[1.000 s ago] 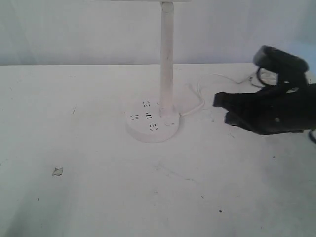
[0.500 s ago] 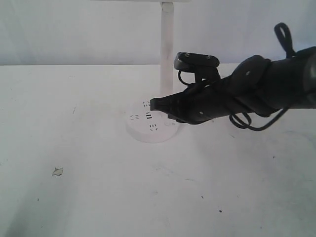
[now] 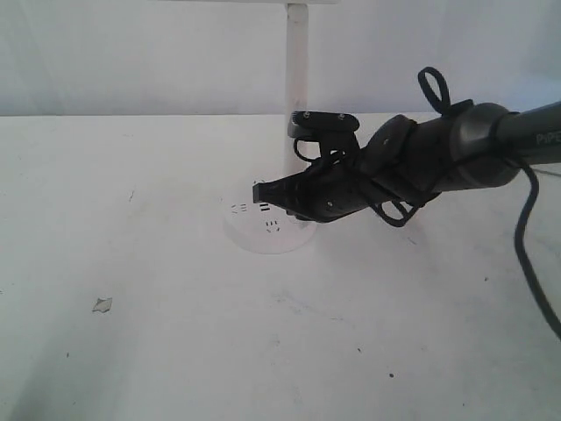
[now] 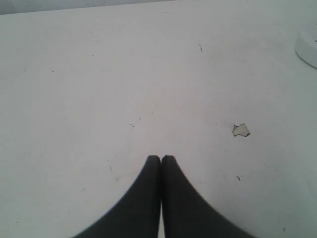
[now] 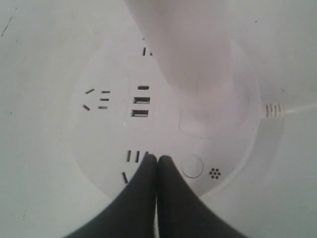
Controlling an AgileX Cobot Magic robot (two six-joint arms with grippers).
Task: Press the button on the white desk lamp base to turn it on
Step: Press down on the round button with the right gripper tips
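The white desk lamp base (image 3: 254,235) is a round disc with socket holes and dark USB slots (image 5: 140,100), and a slim white post (image 3: 296,53) rises from it. My right gripper (image 3: 259,190) hovers over the base, jaws shut with nothing between them. In the right wrist view the gripper (image 5: 157,157) has its tips just beside the button (image 5: 192,165), a small round ring next to a cluster of tiny holes (image 5: 214,173). In the exterior view the arm hides the button. My left gripper (image 4: 161,158) is shut over bare table.
The lamp's white cable (image 5: 285,110) leaves the base (image 5: 89,144) at its rim. A small scrap of debris (image 3: 102,304) lies on the white table at the front left, also visible as a debris chip (image 4: 240,130) in the left wrist view. A pale wall stands behind.
My right arm has swung in from the right, first reaching the base, then edging further left so its tips now sit above the disc's sockets. The lamp itself has not moved.
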